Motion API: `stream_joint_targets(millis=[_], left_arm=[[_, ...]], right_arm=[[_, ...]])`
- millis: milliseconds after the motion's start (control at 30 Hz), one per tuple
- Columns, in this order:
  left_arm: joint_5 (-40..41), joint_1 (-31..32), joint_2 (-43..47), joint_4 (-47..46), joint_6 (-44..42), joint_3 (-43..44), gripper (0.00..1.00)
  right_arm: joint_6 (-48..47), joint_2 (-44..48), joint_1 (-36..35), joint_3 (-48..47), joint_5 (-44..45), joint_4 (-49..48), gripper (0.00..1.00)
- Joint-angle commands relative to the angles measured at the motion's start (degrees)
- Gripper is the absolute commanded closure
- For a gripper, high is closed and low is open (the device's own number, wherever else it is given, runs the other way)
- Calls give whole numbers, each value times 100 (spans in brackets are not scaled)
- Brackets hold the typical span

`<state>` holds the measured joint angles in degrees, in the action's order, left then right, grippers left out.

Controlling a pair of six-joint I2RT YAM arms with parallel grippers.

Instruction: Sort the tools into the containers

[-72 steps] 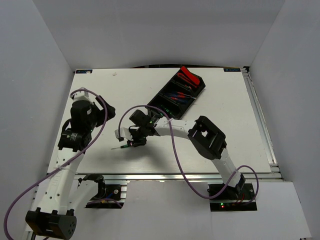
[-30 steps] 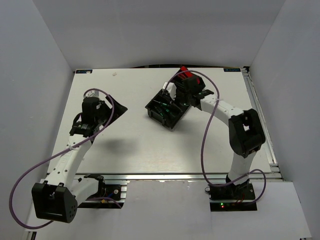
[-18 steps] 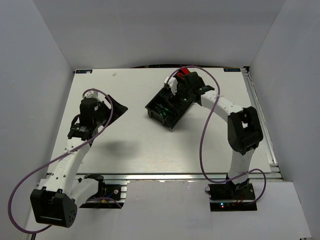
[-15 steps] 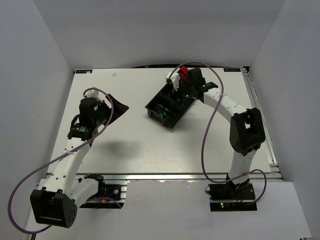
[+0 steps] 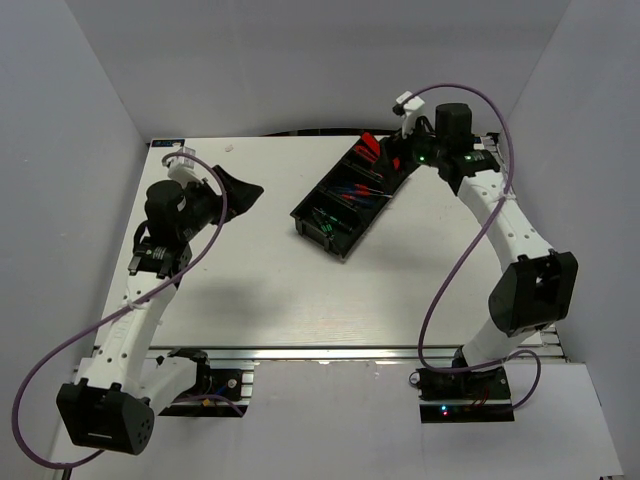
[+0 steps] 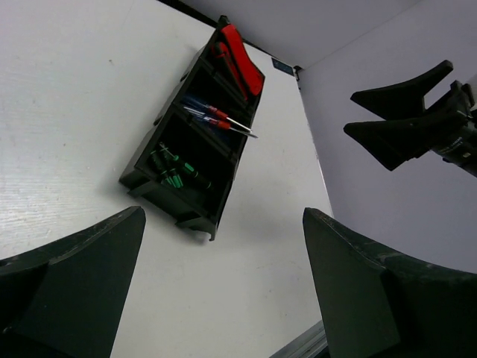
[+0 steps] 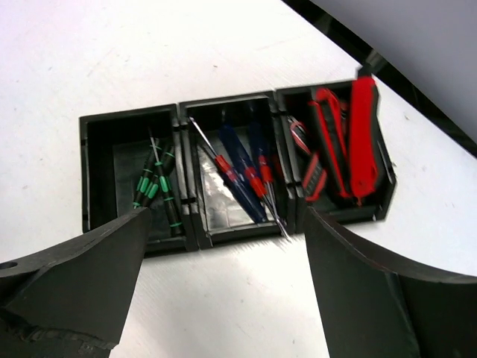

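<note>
1. Risk, protruding shaft: one of the blue-red screwdrivers [image 7: 246, 175] in the middle compartment of the tray [image 7: 186, 216] lies slanted, and its thin tip pokes out over the tray's long wall. If I sweep an arm low past that wall, I judge the tip could catch and flick the tool out.
2. Risk, overhang: the red tools [image 7: 364, 134] stand proud of the rim at the tray's end compartment. The right claw [image 7: 226, 216] hangs above the tray near that end. A careless descent could knock them or shove the light tray across the counter [image 5: 260, 290].
3. Risk, cable: the right arm's purple cable loops beside the tray's red end. I judge it could drag over the rim on a retreat.
4. Claw state: both claws stand spread wide and carry nothing. The left claw [image 6: 223, 216] sits well apart from the tray, off its green end.
5. Tool location: every tool I can see lies inside the tray.
6. Tool appearance: the green-black screwdrivers [image 7: 153, 190] are slim and bunched lengthwise in one end compartment. The blue-red ones are crossed. The red tools are bulkier and glossy.
</note>
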<state>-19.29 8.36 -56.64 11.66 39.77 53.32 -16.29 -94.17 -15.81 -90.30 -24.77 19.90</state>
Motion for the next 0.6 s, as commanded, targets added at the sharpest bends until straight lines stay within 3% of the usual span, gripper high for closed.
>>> stream_joint_targets(millis=[0,367,567], left_arm=[[-294,-1,-40,-296,-145,196,2],[-330,8,-75,-691,-48,100,2],[-374,-1,-22,-788,57,-15,2]], right_arm=[[302,381,210,91,-168,102,11],[733,1172,263,715,1632,181,11],[698,1568,254,1120,1862,102,11]])
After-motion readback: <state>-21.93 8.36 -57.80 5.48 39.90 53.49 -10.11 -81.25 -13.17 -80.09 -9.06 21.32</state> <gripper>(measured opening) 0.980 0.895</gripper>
